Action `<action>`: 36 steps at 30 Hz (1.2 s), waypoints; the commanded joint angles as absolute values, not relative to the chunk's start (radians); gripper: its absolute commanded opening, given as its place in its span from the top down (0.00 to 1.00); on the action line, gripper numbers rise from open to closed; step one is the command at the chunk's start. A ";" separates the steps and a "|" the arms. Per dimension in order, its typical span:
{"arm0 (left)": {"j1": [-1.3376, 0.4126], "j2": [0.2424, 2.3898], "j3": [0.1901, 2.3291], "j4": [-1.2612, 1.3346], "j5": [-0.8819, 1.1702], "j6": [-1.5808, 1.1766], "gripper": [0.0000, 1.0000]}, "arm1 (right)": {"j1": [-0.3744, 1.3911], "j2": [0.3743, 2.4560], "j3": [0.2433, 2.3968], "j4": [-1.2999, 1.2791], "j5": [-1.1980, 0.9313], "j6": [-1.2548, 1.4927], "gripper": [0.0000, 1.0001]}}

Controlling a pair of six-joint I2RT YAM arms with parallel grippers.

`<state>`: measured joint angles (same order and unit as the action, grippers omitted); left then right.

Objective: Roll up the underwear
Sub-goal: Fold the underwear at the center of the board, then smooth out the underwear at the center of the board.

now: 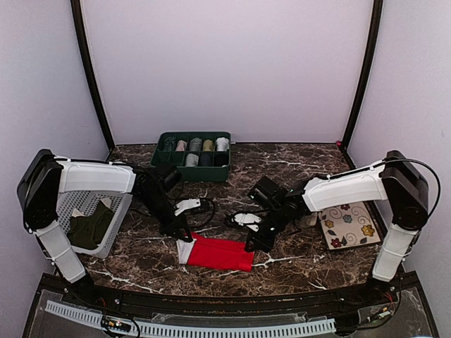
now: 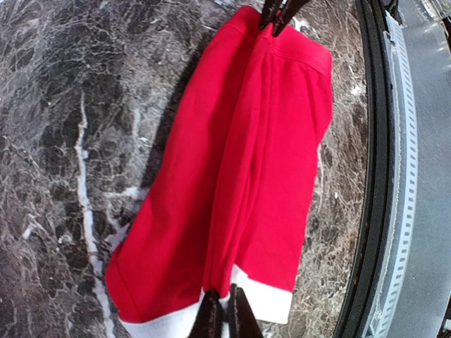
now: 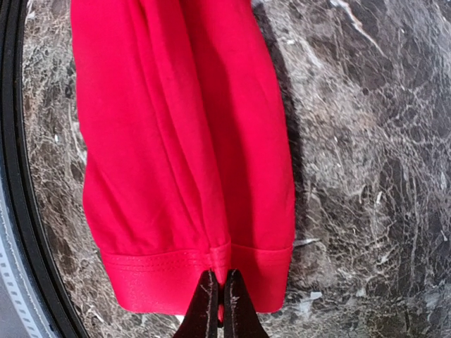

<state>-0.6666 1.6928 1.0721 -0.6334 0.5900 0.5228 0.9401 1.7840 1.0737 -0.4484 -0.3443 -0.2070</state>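
Now, underwear [image 1: 218, 252] between left hand [image 1: 184, 239] and right hand [image 1: 250, 246]

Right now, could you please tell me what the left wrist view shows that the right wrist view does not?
Only left wrist: the white waistband, pinched by the left gripper, and the right gripper at the far end. Only right wrist: the red hem with its stitching close up. Both: the underwear folded lengthwise on the marble table, closed fingers gripping its edge.
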 commanded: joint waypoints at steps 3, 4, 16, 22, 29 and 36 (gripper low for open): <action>-0.637 1.789 1.176 -0.697 0.572 0.549 1.00 | 0.933 1.804 1.044 -0.432 -0.306 -0.202 1.00; -0.630 1.807 1.183 -0.692 0.568 0.551 1.00 | 0.933 1.811 1.046 -0.432 -0.303 -0.201 1.00; -0.581 1.802 1.140 -0.612 0.539 0.492 0.76 | 0.933 1.820 1.089 -0.466 -0.278 -0.188 0.99; -0.563 1.674 1.080 -0.583 0.550 0.420 0.63 | 0.930 1.778 1.125 -0.484 -0.214 -0.122 0.76; -0.562 1.490 0.921 -0.463 0.567 0.314 0.63 | 0.924 1.715 1.179 -0.499 -0.168 -0.019 0.59; -0.573 1.463 0.897 -0.369 0.610 0.259 0.62 | 0.925 1.643 1.172 -0.505 -0.227 -0.022 0.62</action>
